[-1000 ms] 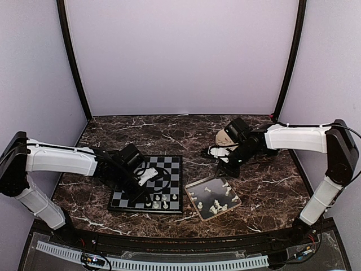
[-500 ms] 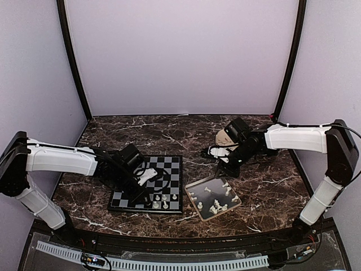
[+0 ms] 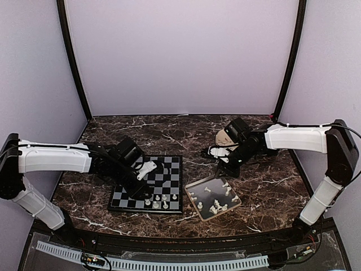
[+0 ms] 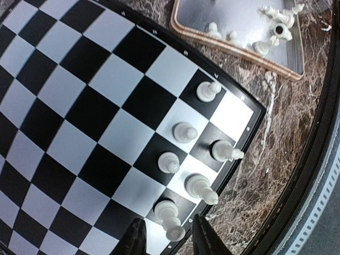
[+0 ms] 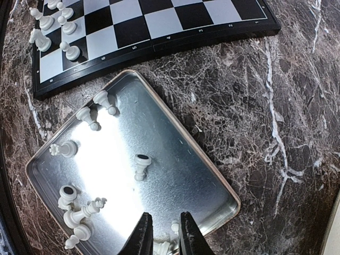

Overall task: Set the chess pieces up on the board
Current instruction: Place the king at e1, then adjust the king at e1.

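Note:
The chessboard (image 3: 169,169) lies left of centre. Several white chess pieces (image 3: 157,201) stand at its near edge, and they also show in the left wrist view (image 4: 185,131). My left gripper (image 3: 138,185) hovers open over that edge. Its fingers (image 4: 135,241) stand apart on either side of the nearest standing piece (image 4: 169,218) without touching it. My right gripper (image 3: 221,171) hangs over the far corner of the metal tray (image 3: 194,186). Its fingers (image 5: 142,236) are a narrow gap apart, with loose pieces (image 5: 139,166) lying in the tray (image 5: 223,183) below.
A round beige plate (image 3: 224,135) sits behind my right gripper. The marble table's front rail (image 3: 169,240) runs close to the board's near edge and the tray. Black posts and purple walls enclose the back and sides.
My left gripper has drawn up from the board's near edge, leaving one more piece standing there. The right arm has not moved.

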`<state>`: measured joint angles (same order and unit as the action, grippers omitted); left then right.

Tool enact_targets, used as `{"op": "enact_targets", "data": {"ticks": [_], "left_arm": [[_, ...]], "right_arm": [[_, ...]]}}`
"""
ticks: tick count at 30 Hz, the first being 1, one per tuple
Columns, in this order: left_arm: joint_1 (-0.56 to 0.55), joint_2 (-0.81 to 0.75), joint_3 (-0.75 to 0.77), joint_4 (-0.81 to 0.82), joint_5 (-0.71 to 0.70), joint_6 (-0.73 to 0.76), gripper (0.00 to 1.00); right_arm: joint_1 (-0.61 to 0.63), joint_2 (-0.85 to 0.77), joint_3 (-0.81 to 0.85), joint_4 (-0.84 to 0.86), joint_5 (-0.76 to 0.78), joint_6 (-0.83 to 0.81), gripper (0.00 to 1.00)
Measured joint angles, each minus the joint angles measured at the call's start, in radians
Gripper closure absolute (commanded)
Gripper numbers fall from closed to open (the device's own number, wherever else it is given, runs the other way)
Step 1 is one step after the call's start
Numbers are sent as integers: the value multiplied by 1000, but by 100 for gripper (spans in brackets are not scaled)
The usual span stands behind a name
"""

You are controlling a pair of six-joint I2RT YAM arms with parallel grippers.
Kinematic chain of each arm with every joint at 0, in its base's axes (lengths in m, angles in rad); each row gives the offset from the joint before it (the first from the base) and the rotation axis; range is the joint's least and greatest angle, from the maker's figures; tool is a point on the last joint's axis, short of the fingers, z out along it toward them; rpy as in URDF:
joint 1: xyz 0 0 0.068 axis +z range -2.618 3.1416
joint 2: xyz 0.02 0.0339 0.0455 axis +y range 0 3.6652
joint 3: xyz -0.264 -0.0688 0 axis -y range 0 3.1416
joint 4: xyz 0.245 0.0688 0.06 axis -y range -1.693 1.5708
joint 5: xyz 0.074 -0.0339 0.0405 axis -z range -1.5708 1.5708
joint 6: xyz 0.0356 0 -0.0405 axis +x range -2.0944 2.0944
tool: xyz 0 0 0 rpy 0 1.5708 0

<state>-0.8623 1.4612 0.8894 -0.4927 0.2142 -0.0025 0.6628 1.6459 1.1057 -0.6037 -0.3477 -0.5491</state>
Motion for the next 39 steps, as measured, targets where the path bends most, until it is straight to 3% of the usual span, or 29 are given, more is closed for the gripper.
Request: {"op": "enact_targets", "data": {"ticks": [5, 10, 16, 39], "left_arm": [[7, -40, 13, 32, -27, -8, 84], [35, 42, 47, 36, -35, -10, 96], [43, 141, 49, 26, -6, -8, 97], [43, 142, 45, 25, 60, -6, 97]], "right_arm": [[0, 0, 0, -2, 0, 0, 81], [0, 0, 0, -3, 0, 0, 81], [0, 0, 0, -3, 0, 0, 81], [0, 0, 0, -3, 0, 0, 81]]}}
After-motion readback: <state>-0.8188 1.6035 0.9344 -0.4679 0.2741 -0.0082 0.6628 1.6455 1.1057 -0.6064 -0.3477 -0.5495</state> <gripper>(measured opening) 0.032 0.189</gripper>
